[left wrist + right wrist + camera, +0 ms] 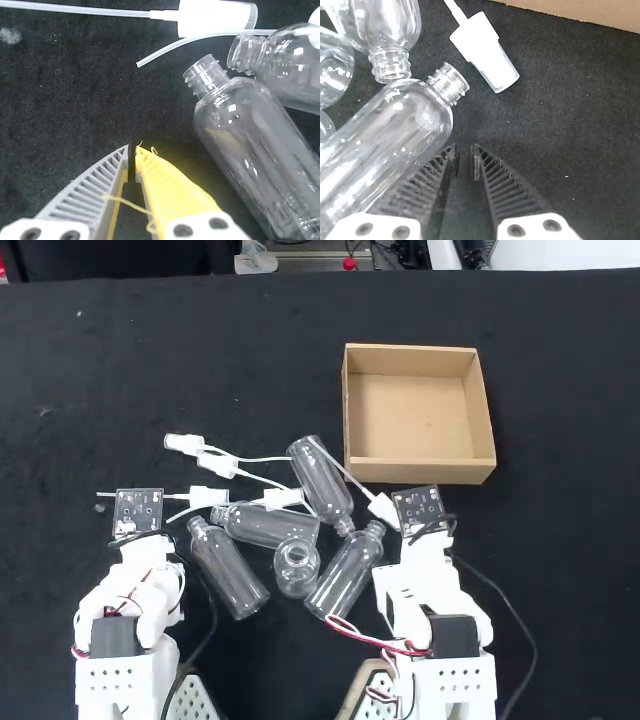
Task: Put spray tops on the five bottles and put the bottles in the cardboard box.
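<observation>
Covering the whole desk is a black, faintly linty cloth. Past its far edge, a pale strip of room shows some cables. The cardboard box sits open-topped at the far right, its bare floor showing. Five uncapped clear bottles are heaped between the arms, near the box, with white spray tops loose on the cloth around them. The left gripper is closed tip to tip on nothing. The right gripper stands a narrow slit apart, holding nothing, just beside one bottle.
</observation>
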{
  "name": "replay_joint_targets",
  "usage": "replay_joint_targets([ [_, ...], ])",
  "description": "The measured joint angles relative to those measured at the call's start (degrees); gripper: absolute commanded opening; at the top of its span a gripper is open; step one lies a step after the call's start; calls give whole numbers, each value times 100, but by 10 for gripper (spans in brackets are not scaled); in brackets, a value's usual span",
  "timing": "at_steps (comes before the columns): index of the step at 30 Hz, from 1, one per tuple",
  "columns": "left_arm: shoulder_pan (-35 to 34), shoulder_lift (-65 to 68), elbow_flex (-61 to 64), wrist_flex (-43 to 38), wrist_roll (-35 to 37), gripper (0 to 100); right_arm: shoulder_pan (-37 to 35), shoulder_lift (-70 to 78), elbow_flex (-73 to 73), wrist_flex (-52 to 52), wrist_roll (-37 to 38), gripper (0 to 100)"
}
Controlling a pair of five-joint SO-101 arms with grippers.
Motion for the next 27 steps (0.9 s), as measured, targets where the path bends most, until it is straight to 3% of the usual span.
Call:
replay_joint_targets([
  [14, 0, 0, 0, 0, 0, 30, 26, 0, -79, 0, 0, 29],
  [20, 0, 0, 0, 0, 0, 30, 35, 0, -1178, -26, 0, 30],
  [27, 0, 0, 0, 0, 0, 30, 53, 0, -1459, -1407, -18, 30],
])
